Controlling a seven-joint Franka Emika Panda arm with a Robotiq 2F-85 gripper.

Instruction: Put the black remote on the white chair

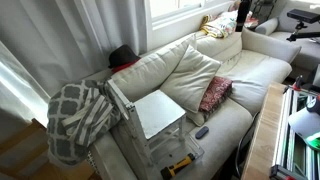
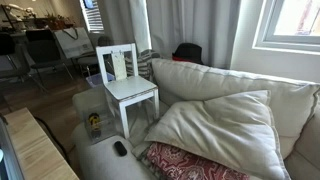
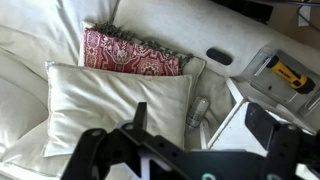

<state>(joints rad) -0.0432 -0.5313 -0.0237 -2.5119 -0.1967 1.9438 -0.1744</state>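
The black remote (image 1: 202, 132) lies flat on the cream sofa seat near its front edge, beside the white chair (image 1: 158, 112); it also shows in the other exterior view (image 2: 120, 148) and in the wrist view (image 3: 219, 57). The white chair stands on the sofa with its seat bare, seen in an exterior view (image 2: 133, 92) and in the wrist view (image 3: 232, 135). My gripper (image 3: 200, 125) is open and empty, high above the gap between the cream cushion (image 3: 115, 105) and the chair. It shows near the top of one exterior view but not in the other.
A yellow-and-black tool (image 1: 180, 162) (image 3: 290, 73) lies near the remote. A red patterned cushion (image 1: 215, 93) (image 3: 135, 55) sits beside the cream cushion. A grey checked blanket (image 1: 75, 115) hangs over the armrest. A black hat (image 1: 122, 57) rests on the sofa back.
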